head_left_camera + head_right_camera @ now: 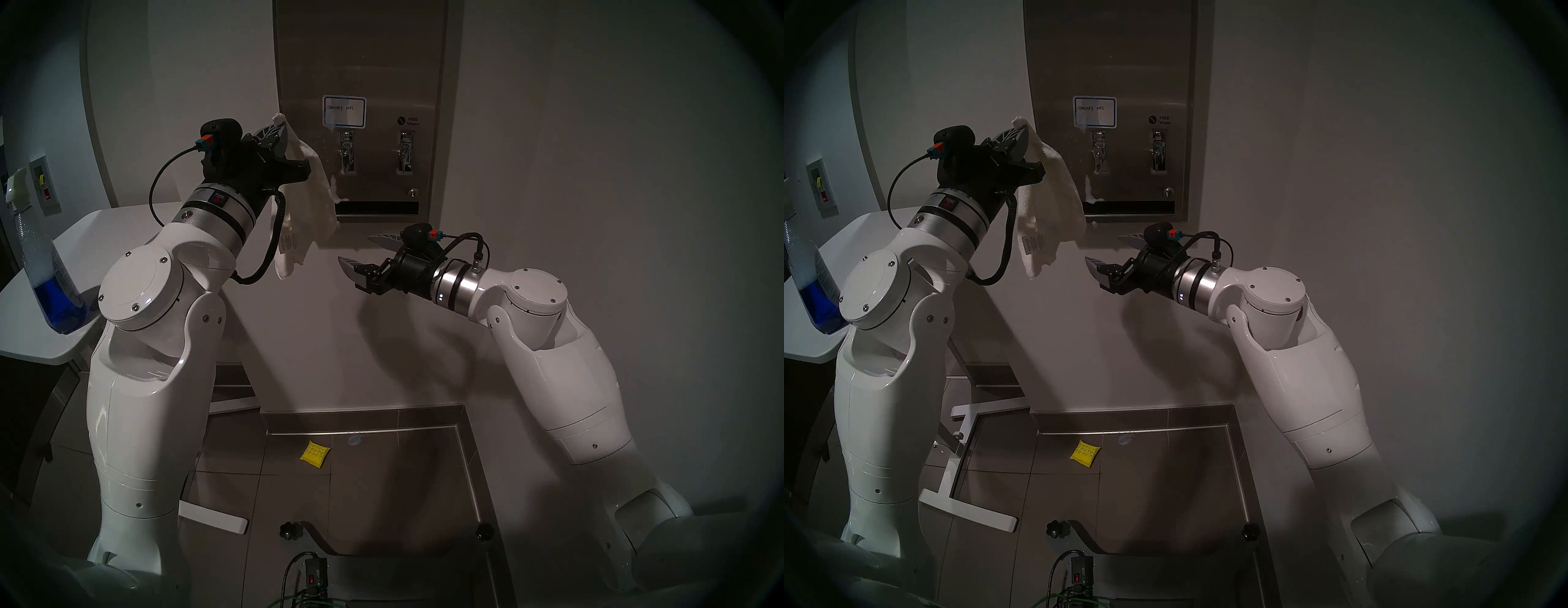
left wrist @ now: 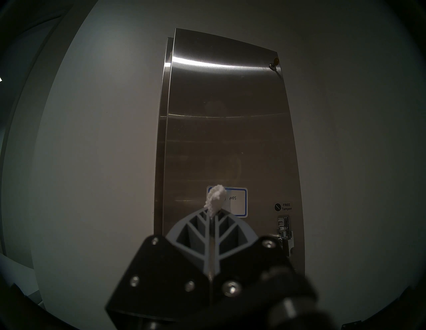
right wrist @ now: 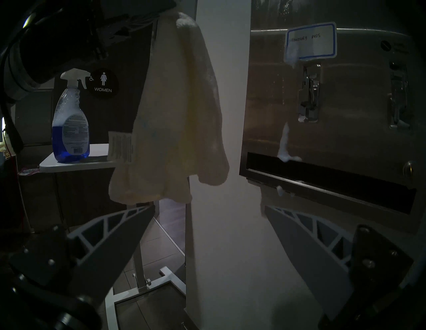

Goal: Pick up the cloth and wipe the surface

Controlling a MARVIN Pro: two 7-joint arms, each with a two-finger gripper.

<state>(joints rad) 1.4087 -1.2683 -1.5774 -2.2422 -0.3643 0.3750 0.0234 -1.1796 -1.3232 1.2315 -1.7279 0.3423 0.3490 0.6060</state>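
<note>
My left gripper (image 1: pixel 281 126) is shut on the cream-white cloth (image 1: pixel 307 199), which hangs down from it with its printed tag (image 1: pixel 289 242) showing. The cloth hangs at the left edge of the brushed steel dispenser front (image 1: pixel 373 63); whether it touches is unclear. The dispenser has a blue-bordered label (image 1: pixel 344 111), two levers (image 1: pixel 348 150) and a dark slot (image 1: pixel 377 208), with white foam (image 1: pixel 337 193) running down to the slot. In the left wrist view a cloth tuft (image 2: pixel 215 200) sticks out of the shut fingers. My right gripper (image 1: pixel 360 250) is open and empty below the slot.
A blue spray bottle (image 1: pixel 46 271) stands on a white side table (image 1: pixel 85 237) at my left. A yellow quilted pad (image 1: pixel 315 454) lies on the tiled floor below. The white wall (image 1: pixel 572 170) surrounds the dispenser. A metal ledge (image 1: pixel 466 458) runs along the floor.
</note>
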